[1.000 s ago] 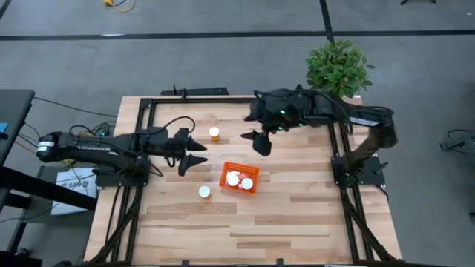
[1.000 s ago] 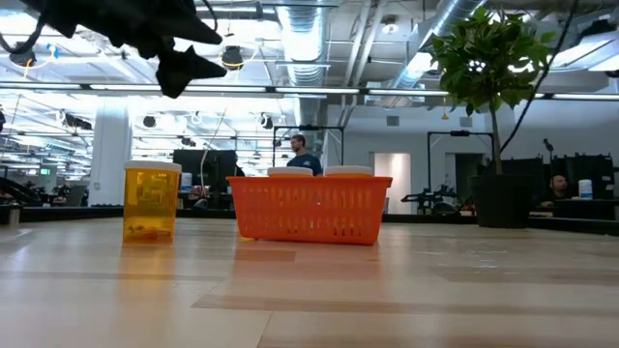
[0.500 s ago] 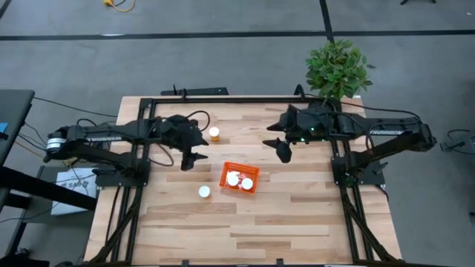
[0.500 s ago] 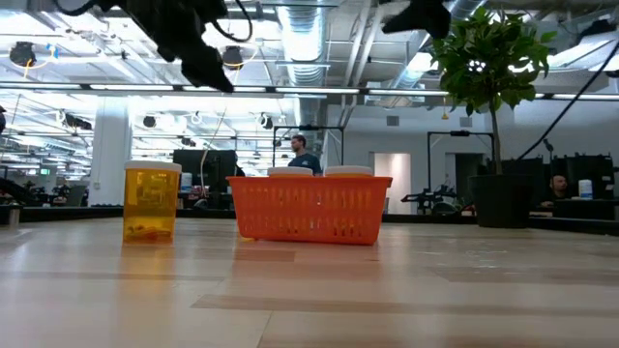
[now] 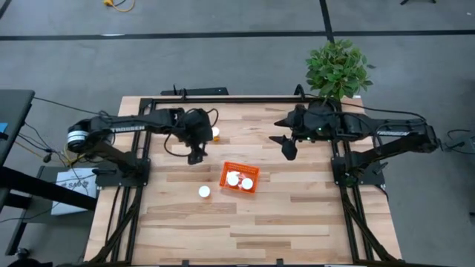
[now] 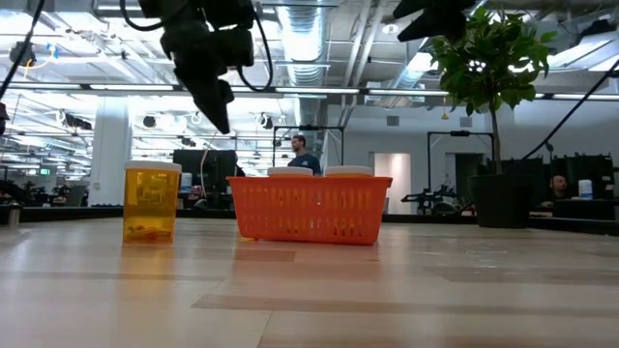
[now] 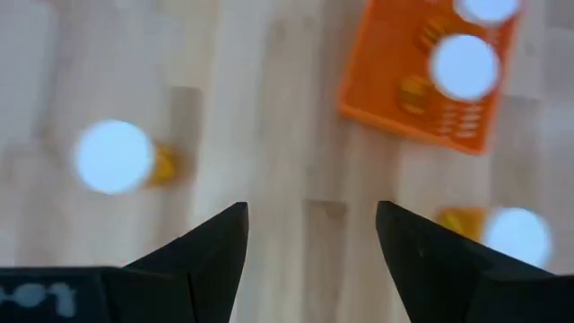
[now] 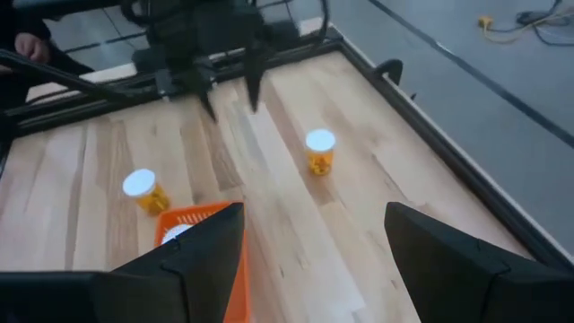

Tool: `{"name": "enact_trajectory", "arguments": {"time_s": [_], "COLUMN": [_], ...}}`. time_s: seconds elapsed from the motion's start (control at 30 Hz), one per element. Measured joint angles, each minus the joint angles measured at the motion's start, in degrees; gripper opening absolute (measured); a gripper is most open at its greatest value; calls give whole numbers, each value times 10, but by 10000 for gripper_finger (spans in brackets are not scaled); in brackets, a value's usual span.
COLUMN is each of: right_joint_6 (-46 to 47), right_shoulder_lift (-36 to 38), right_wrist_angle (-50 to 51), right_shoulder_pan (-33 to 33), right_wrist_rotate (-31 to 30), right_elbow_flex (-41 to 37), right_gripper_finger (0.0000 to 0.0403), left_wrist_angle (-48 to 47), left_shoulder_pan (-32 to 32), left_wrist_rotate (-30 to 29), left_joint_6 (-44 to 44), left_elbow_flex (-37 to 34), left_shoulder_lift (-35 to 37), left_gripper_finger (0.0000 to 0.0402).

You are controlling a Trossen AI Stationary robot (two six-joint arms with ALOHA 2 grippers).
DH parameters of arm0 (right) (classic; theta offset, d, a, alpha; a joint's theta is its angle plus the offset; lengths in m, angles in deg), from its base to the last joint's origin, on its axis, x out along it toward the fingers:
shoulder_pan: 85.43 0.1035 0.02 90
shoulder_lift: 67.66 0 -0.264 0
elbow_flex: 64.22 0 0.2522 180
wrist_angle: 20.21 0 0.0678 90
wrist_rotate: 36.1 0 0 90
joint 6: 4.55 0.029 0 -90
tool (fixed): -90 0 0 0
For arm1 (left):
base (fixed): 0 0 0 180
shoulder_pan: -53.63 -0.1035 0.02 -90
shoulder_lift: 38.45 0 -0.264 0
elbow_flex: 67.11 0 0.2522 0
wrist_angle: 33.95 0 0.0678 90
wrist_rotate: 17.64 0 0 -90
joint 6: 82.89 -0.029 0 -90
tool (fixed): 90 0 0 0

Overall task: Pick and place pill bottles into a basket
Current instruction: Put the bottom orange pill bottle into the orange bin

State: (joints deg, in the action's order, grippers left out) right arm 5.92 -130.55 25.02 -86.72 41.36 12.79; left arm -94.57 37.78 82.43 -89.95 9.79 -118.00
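Observation:
The orange basket (image 5: 239, 178) sits mid-table with two white-capped pill bottles (image 5: 233, 179) standing inside it. A third bottle (image 5: 204, 192) stands on the wood to the basket's near left. A fourth bottle (image 5: 214, 134) stands toward the far side, partly behind my left arm. My left gripper (image 5: 196, 156) is open and empty, pointing down above the table between that far bottle and the basket; its wrist view shows both loose bottles (image 7: 112, 157) (image 7: 511, 235) and the basket (image 7: 421, 85). My right gripper (image 5: 288, 152) is open and empty, right of the basket.
A potted plant (image 5: 338, 68) stands at the table's far right corner. Black frame rails (image 5: 223, 100) run along the far, left and right sides. Bare wood lies toward the near edge (image 5: 245, 230). In the low view a person (image 6: 302, 155) shows in the room behind.
My left gripper has stayed near the far bottle and has turned from pointing sideways to pointing down; it has also come lower. My right gripper has drawn back toward the table's right edge, away from the basket. The bottles and basket have kept still.

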Motion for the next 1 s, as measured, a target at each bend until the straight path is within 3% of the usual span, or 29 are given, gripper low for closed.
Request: {"name": "enact_trajectory", "arguments": {"time_s": [0.2,0.53,1.0], "right_joint_6": [-4,0,16], "right_shoulder_lift": [3,3,3], "right_wrist_angle": [-4,-4,-3], "right_shoulder_pan": [-3,-3,-2], "right_wrist_rotate": [0,1,4], "right_elbow_flex": [0,0,0], "right_gripper_finger": [265,265,265], "left_wrist_angle": [-45,-52,-53], "left_shoulder_pan": [36,129,189], "left_wrist_rotate": [75,36,36], "left_joint_6": [12,11,-49], "left_elbow_flex": [1,1,1], "left_shoulder_lift": [0,6,6], "left_gripper_finger": [236,236,236]}}
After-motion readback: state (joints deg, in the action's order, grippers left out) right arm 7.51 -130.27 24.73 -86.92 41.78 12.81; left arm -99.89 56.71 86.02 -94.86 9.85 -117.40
